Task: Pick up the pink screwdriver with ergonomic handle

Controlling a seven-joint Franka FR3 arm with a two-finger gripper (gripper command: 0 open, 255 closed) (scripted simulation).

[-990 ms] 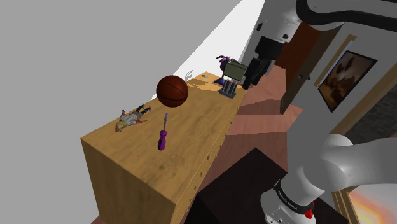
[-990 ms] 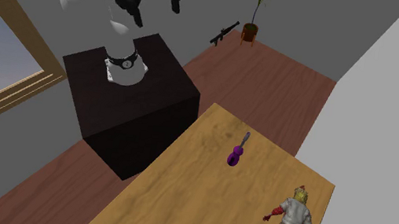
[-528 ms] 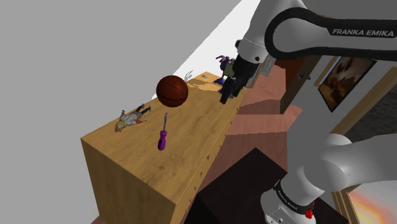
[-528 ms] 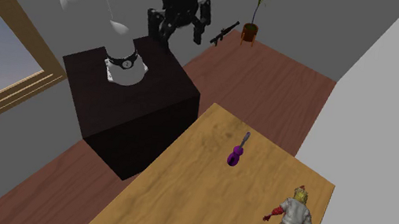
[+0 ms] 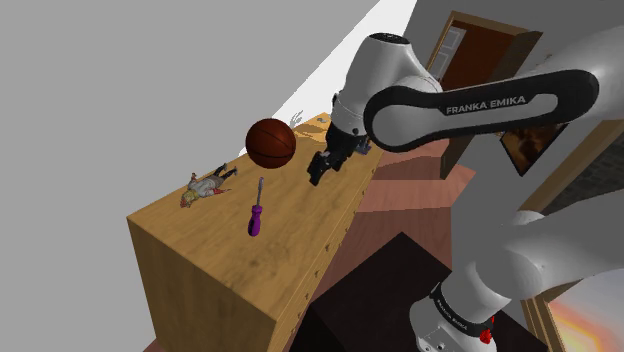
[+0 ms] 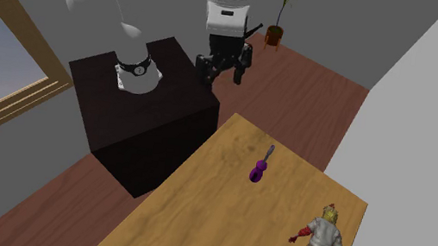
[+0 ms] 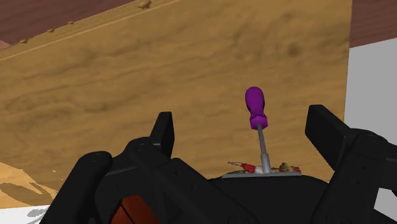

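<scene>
While gripper (image 5: 319, 174) hangs wide open, empty, purple-handled screwdriver (image 5: 256, 210) lies apart. Risk: arm nudging nearby basketball (image 5: 271, 143).

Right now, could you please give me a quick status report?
Claw open, empty. Purple-handled screwdriver flat on the table, untouched. Basketball and doll nearby, neither blocking.

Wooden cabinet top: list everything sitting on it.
On the wooden cabinet sit a purple-handled screwdriver, a brown basketball and a doll figure. The arm covers its far end, so anything there goes unseen.
</scene>
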